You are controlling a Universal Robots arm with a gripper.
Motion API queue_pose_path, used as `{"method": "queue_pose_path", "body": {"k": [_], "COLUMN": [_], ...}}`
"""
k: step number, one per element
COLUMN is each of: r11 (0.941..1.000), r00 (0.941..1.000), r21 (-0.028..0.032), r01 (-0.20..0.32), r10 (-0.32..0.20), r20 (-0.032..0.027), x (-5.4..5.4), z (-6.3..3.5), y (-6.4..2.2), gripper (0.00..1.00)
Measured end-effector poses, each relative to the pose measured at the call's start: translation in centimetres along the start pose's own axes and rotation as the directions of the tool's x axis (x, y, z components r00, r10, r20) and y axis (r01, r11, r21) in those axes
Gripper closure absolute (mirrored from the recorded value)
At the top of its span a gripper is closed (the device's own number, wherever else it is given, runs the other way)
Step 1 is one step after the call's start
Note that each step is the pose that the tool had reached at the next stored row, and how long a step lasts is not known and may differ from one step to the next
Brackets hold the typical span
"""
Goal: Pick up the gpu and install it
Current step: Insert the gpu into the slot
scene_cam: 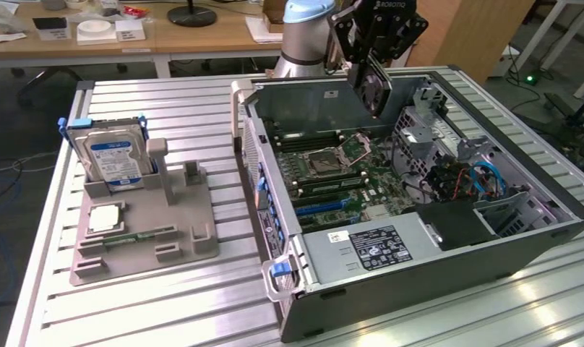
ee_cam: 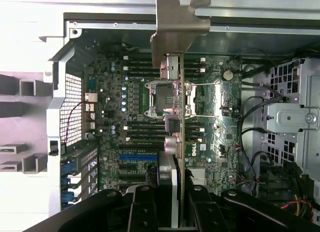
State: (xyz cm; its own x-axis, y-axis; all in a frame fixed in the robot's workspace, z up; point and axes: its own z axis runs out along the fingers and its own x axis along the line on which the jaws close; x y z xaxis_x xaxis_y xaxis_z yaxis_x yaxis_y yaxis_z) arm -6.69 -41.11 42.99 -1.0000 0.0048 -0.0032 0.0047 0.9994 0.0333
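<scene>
The thin, flat black gpu card [scene_cam: 373,88] with a silver metal bracket, probably light, stiff and fragile and best pinched across its flat faces, hangs on edge, clamped in the black hand [scene_cam: 371,58], as the pale arm [scene_cam: 306,29] reaches down over the open grey computer case [scene_cam: 398,303].

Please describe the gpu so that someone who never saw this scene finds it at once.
Find the open computer case on the metal table. Above it, the gripper holds the gpu on edge: a thin black card with a round fan. Unlike the hard drive with its blue label on the gray stand, it hangs in the air.
</scene>
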Motion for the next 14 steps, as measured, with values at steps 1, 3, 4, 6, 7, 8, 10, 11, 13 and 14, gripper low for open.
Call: {"method": "queue_pose_path", "body": {"k": [1, 3, 4, 6, 7, 8, 10, 11, 13, 14], "r11": [1.0, 1.0, 1.0, 0.9998, 0.9995, 0.999, 0.9974, 0.9963, 0.9938, 0.9924], "r00": [1.0, 1.0, 1.0, 0.9998, 0.9995, 0.999, 0.9974, 0.9963, 0.9938, 0.9924], "r21": [0.0, 0.0, 0.0, -0.0001, -0.0001, -0.0002, -0.0003, -0.0004, -0.0006, -0.0006], "r01": [0.0, 0.0, 0.004, 0.021, 0.032, 0.045, 0.073, 0.086, 0.111, 0.123], "r10": [0.0, 0.0, -0.004, -0.021, -0.032, -0.045, -0.073, -0.086, -0.111, -0.123], "r20": [0.0, 0.0, -0.0001, -0.0007, -0.0011, -0.0015, -0.0024, -0.0028, -0.0037, -0.0041], "x": [0.0, 0.0, 0.0, 0.01, 0.01, 0.0, 0.01, 0.01, 0.0, 0.0], "z": [0.0, 0.0, 0.0, 0.0, 0.0, 0.0, 0.0, 0.0, 0.0, 0.0], "y": [0.0, 0.0, 0.0, 0.0, 0.0, 0.0, 0.0, 0.0, 0.0, -0.01], "gripper": [0.72, 0.72, 0.72, 0.72, 0.72, 0.72, 0.72, 0.72, 0.72, 0.72]}}
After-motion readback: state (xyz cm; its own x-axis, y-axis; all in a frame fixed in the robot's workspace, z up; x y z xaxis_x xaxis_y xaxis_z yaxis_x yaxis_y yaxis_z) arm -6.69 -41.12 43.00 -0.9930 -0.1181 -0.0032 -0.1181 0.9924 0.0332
